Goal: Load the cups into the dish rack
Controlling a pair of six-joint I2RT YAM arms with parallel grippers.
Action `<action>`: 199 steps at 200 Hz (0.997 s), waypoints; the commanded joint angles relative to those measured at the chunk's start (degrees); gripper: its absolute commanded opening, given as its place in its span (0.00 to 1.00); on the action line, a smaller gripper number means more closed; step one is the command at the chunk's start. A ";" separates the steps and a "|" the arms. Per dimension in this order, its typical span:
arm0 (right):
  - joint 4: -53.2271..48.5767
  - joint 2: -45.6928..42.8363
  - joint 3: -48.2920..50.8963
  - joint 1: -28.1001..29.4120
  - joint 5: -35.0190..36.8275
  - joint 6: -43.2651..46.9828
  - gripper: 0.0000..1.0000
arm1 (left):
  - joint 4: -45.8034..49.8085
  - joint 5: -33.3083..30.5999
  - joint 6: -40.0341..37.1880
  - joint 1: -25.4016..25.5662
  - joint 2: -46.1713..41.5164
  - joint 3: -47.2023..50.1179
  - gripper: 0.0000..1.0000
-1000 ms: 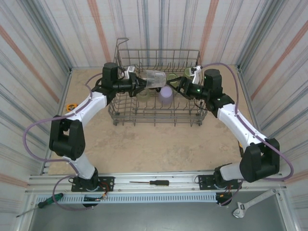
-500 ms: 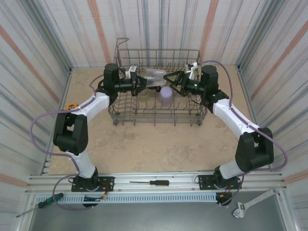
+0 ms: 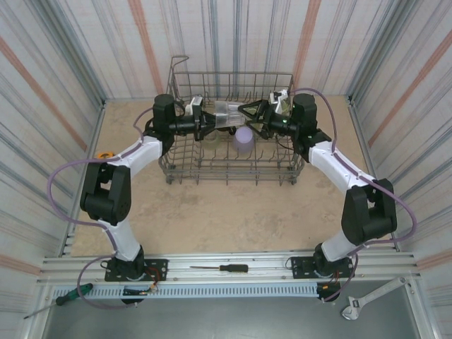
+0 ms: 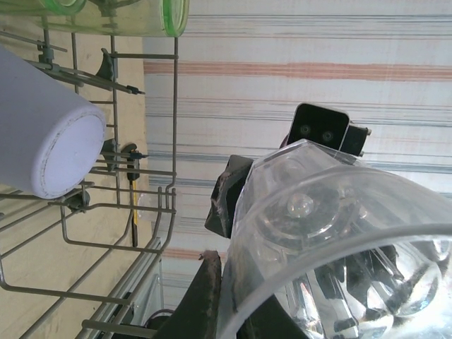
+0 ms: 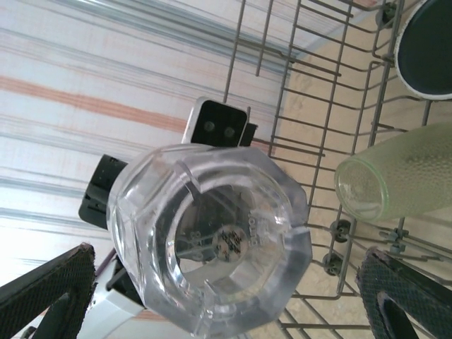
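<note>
- Overhead view: the left end effector (image 3: 213,124) is clamped tight on a clear cup (image 3: 227,115), carrying it on its side above the dish rack (image 3: 176,166). The right end effector (image 3: 244,117) faces it from the opposite end, jaws spread to their widest, gripping nothing. A lavender cup (image 3: 244,138) sits in the rack just below the pair.
- Left wrist view: the clear cup (image 4: 332,240) is right in front of the end effector, mouth toward it, so the hold looks like a pinch on the rim. Lower and off to one side, the lavender cup (image 4: 42,141) rests bottom-up on the tines, with a green tumbler (image 4: 141,18) beyond it.
- Right wrist view: the cup's base hangs dead centre between the wide-apart pads (image 5: 49,282), touching neither. That reads as a handover setup. A grip round the body would free the rim so the cup can go in mouth-down, I'd judge. Beyond the end effector, the green tumbler (image 5: 388,180) and a black mug (image 5: 427,46) are already racked.
</note>
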State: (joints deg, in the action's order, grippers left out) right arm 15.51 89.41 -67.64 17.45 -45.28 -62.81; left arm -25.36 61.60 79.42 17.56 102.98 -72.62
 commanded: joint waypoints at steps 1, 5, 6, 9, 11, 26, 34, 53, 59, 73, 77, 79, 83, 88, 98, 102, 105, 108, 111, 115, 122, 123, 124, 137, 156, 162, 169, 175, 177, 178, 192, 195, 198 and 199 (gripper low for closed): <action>3.00 1.19 -2.65 0.64 -1.55 -1.75 0.99 | -1.53 2.40 0.65 -0.52 0.23 -0.15 0.00; 3.27 1.36 -2.74 0.72 -1.51 -1.82 0.99 | -1.53 2.51 0.73 -0.58 0.27 -0.15 0.00; 3.33 1.41 -2.75 0.73 -1.54 -1.85 0.99 | -1.53 2.49 0.74 -0.54 0.28 -0.20 0.00; 3.45 1.51 -2.82 0.74 -1.54 -1.92 0.99 | -1.53 2.53 0.74 -0.56 0.21 -0.16 0.00; 3.54 1.55 -2.91 0.72 -1.56 -1.96 0.99 | -1.62 2.50 0.74 -0.61 0.27 -0.18 0.00; 4.53 2.15 -3.12 0.92 -1.56 -2.73 0.99 | -1.79 2.58 0.96 -0.57 0.25 -0.24 0.00; 5.39 2.39 -3.05 1.00 -1.65 -3.36 0.99 | -1.87 2.60 1.00 -0.51 0.22 -0.32 0.00; 7.32 2.93 -2.89 1.53 -1.92 -5.72 0.99 | -1.90 2.56 1.04 -0.51 0.24 -0.74 0.00; 7.66 3.05 -2.94 1.69 -2.00 -6.04 0.99 | -1.88 2.64 1.05 -0.51 0.33 -0.98 0.00; 8.00 3.12 -2.91 2.08 -2.01 -6.07 1.00 | -1.79 3.04 1.27 -0.52 0.48 -1.70 0.00; 8.09 3.08 -2.89 2.04 -2.01 -6.13 0.99 | -1.84 3.11 1.34 -0.51 0.48 -1.88 0.00; 8.12 3.08 -2.93 2.19 -2.01 -6.17 0.99 | -1.87 3.09 1.35 -0.51 0.52 -1.92 0.00; 8.23 3.10 -2.93 2.15 -2.05 -6.19 0.98 | -1.92 3.08 1.44 -0.51 0.48 -1.99 0.00; 8.37 3.06 -3.04 2.24 -2.09 -6.19 0.97 | -1.97 3.12 1.60 -0.51 0.52 -2.03 0.00; 8.57 2.98 -3.12 2.25 -2.14 -6.25 0.93 | -2.07 3.08 1.61 -0.51 0.38 -2.08 0.00; 8.56 2.97 -3.12 2.24 -2.12 -6.25 0.92 | -2.08 3.13 1.62 -0.56 0.35 -2.09 0.00; 8.72 3.01 -3.18 2.28 -2.25 -6.27 0.91 | -2.07 3.09 1.69 -0.52 0.29 -2.08 0.00; 9.00 2.97 -3.13 2.27 -2.35 -6.30 0.90 | -2.12 3.08 1.70 -0.51 0.30 -2.06 0.00; 9.32 2.97 -3.12 2.27 -2.45 -6.36 0.89 | -2.14 3.08 1.75 -0.51 0.25 -2.08 0.00; 9.76 2.97 -3.13 2.24 -2.65 -6.59 0.88 | -2.14 3.13 1.79 -0.52 0.23 -2.00 0.00; 10.51 3.17 -3.03 2.27 -2.94 -7.01 0.86 | -2.23 3.17 1.95 -0.53 0.17 -2.00 0.00; 10.64 3.11 -3.03 2.30 -2.96 -7.08 0.85 | -2.28 3.22 1.96 -0.52 0.19 -2.00 0.00; 10.75 3.13 -3.03 2.31 -2.97 -7.12 0.85 | -2.30 3.19 1.96 -0.52 0.20 -1.96 0.00; 12.42 3.27 -2.92 2.44 -3.63 -7.97 0.82 | -2.58 3.36 2.06 -0.52 0.15 -1.92 0.00; 13.52 3.37 -2.94 2.71 -3.95 -8.43 0.79 | -2.74 3.35 2.15 -0.46 0.13 -1.96 0.00; 13.73 3.35 -2.97 2.80 -4.03 -8.39 0.78 | -2.68 3.43 2.29 -0.46 0.26 -2.00 0.00; 14.04 3.33 -3.03 2.91 -4.16 -8.45 0.77 | -2.67 3.49 2.26 -0.50 0.24 -2.05 0.00; 14.39 3.32 -2.90 3.00 -4.20 -8.43 0.75 | -2.67 3.57 2.29 -0.49 0.36 -2.15 0.00; 14.49 3.32 -2.89 3.06 -4.23 -8.46 0.75 | -2.67 3.58 2.31 -0.46 0.35 -2.13 0.00; 14.56 3.36 -2.91 3.09 -4.26 -8.47 0.74 | -2.72 3.59 2.27 -0.49 0.32 -2.15 0.00; 15.47 3.23 -2.81 3.12 -4.37 -8.56 0.68 | -2.77 3.70 2.32 -0.42 0.39 -2.31 0.00; 15.78 3.18 -2.81 3.15 -4.42 -8.61 0.67 | -2.82 3.70 2.32 -0.34 0.41 -2.35 0.00; 16.06 3.22 -2.79 3.27 -4.45 -8.57 0.66 | -2.78 3.72 2.32 -0.31 0.38 -2.39 0.00; 16.14 3.18 -2.82 3.28 -4.51 -8.65 0.65 | -2.77 3.71 2.32 -0.32 0.43 -2.42 0.00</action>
State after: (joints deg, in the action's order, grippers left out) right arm 25.67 92.68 -68.90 19.53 -47.33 -70.48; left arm -27.64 64.64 82.28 17.02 102.98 -73.52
